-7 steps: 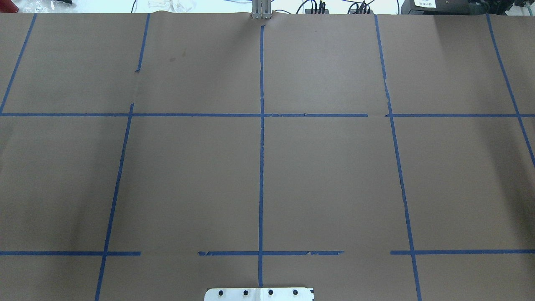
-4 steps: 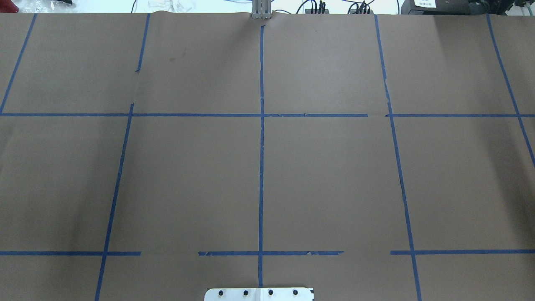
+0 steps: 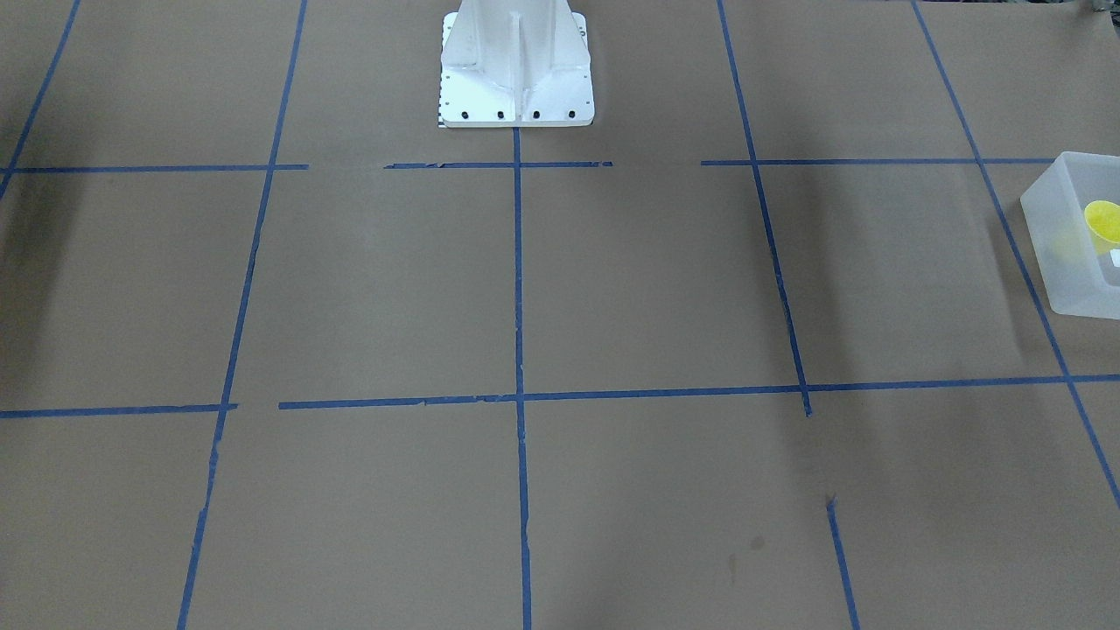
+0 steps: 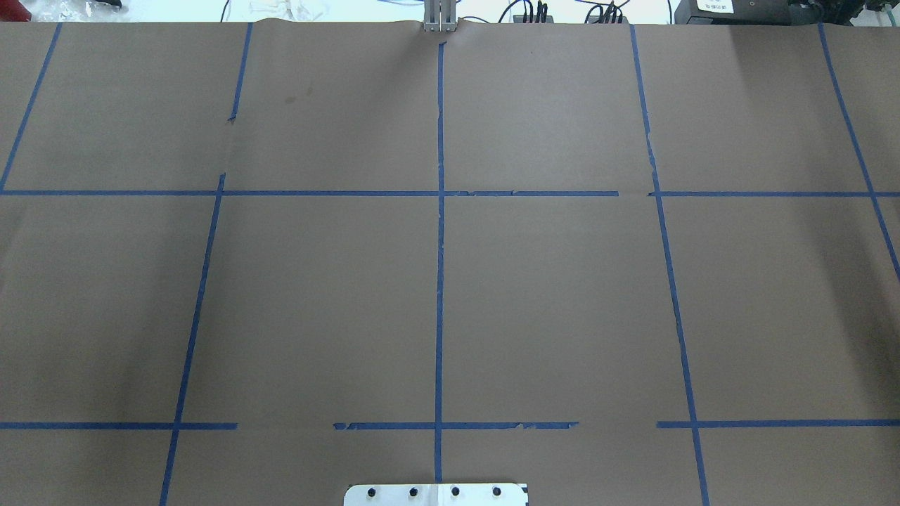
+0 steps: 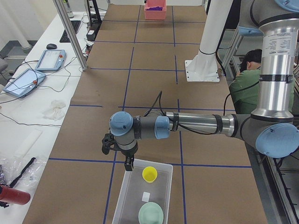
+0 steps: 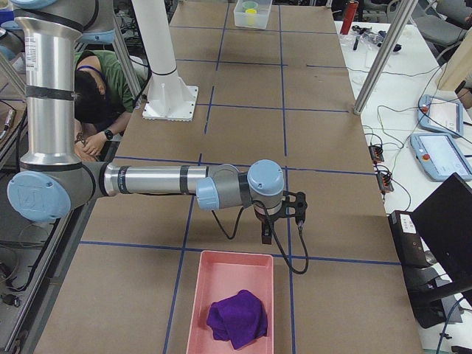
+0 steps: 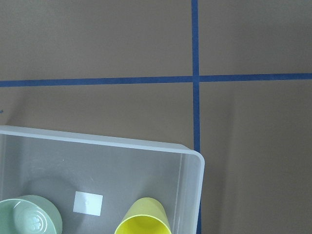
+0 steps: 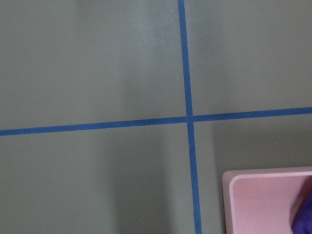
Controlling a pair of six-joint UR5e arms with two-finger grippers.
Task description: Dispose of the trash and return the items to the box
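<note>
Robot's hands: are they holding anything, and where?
Nothing shows in the left gripper or right gripper. The yellow tumbler and green bowl sit in the box.

Brown paper (image 4: 562, 316) covers the table, marked into rectangles by blue tape (image 4: 440, 281). 2 of the tape lines run across, with gaps and torn spots. A white plate (image 4: 436, 494) with 4 dark bolts (image 4: 413, 492) lies at the near edge on the centre line. Along the far edge are a grey post (image 4: 439, 15), black cables (image 4: 524, 13), a red object (image 4: 14, 8) at the left corner and a dark box (image 4: 745, 10) with a white label.
</note>
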